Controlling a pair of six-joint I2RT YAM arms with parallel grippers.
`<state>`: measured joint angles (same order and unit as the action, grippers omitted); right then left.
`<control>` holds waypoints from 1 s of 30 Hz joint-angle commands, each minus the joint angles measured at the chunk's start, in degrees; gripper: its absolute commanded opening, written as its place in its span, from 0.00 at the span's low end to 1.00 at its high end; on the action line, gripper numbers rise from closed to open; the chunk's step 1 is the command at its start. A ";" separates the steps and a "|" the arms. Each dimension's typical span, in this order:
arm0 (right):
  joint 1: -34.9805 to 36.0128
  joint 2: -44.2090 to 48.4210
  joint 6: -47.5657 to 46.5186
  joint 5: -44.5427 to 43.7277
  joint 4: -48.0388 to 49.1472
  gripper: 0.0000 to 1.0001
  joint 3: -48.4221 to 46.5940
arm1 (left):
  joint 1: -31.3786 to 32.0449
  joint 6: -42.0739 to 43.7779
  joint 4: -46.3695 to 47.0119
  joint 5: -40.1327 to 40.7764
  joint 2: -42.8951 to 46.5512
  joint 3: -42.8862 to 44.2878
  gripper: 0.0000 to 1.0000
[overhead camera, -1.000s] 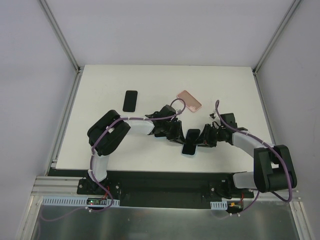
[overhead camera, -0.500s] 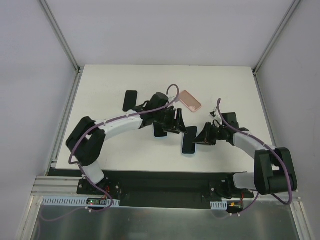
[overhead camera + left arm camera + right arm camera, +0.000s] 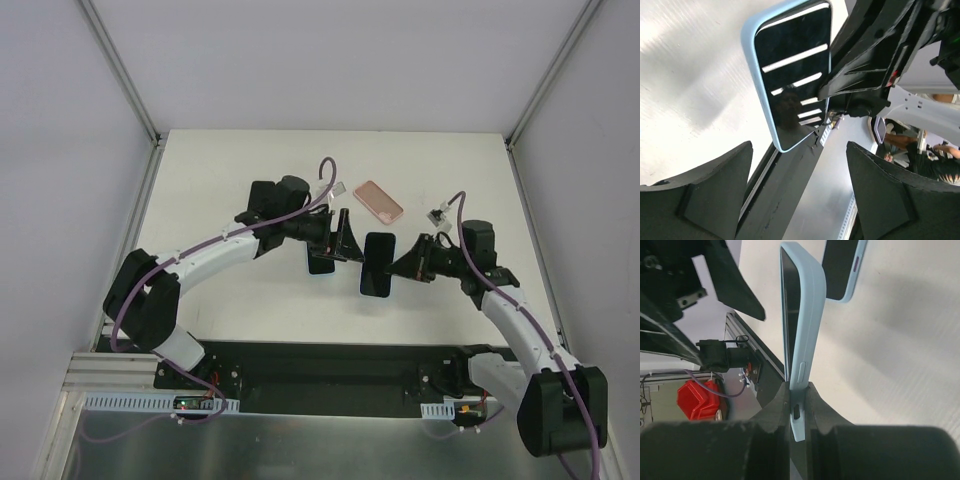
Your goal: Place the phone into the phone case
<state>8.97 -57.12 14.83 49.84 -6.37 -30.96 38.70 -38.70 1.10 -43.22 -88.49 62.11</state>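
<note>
My right gripper point(image 3: 408, 266) point(image 3: 798, 392) is shut on the bottom end of a light blue phone case point(image 3: 377, 266) point(image 3: 801, 325) and holds it face up above the table. A dark phone screen point(image 3: 792, 75) fills the case's face in the left wrist view. My left gripper point(image 3: 347, 240) point(image 3: 799, 200) stands open just left of it, with nothing between its fingers. A second dark phone with a light blue rim point(image 3: 320, 260) point(image 3: 842, 267) lies flat on the table under the left gripper.
A pink phone point(image 3: 379, 201) lies at the back middle of the white table point(image 3: 220, 290). A black phone point(image 3: 260, 198) lies at the back left, partly hidden by the left arm. The table's front edge runs well below both grippers in the top view.
My left gripper has opened and drawn back up and to the left. The right gripper has raised the cased phone and shifted slightly toward the back. The second phone now shows on the table.
</note>
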 commanded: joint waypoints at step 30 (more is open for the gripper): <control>0.61 13.88 7.58 0.34 4.79 0.56 -1.38 | 3.84 -26.34 56.91 -16.45 -9.08 -11.83 0.00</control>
<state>9.30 -44.99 24.40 51.90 0.56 -27.83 42.44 -64.34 52.56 -57.01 -100.16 50.96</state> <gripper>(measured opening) 0.437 0.128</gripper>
